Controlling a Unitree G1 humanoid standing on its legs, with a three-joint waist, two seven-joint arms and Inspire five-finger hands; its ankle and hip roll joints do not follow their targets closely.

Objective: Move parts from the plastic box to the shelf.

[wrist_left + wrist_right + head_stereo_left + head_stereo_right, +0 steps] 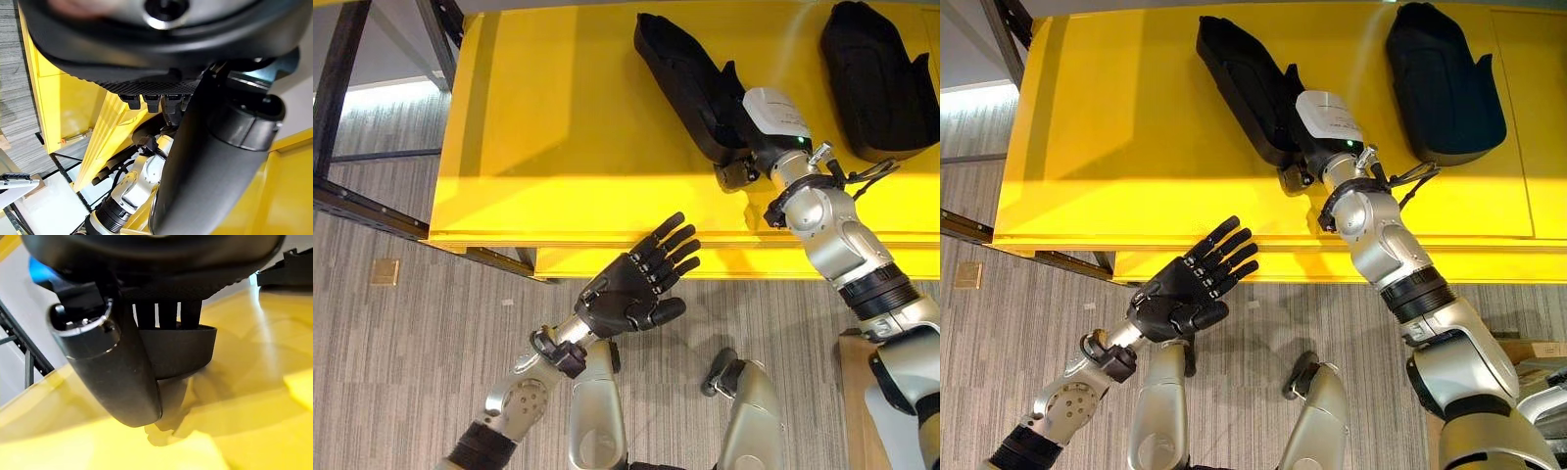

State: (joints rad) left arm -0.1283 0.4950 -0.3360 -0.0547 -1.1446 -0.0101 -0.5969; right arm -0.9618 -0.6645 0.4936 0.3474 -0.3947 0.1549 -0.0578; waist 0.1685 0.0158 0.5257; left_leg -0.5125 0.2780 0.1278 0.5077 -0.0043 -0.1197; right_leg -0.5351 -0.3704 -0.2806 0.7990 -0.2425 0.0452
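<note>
On the yellow shelf (558, 117), two black molded parts are lying well apart along the far side. The right hand (1295, 164) is gripping the near end of the left black part (1239, 83); the right wrist view shows its fingers (166, 316) curled over the part's edge with the thumb (115, 367) clamped on the other side. The second black part (1442, 83) sits near the shelf's far right corner, nothing touching it. The left hand (636, 284) hangs in the air just off the shelf's near edge, over the grey floor (401, 362), fingers straight and spread, holding nothing.
</note>
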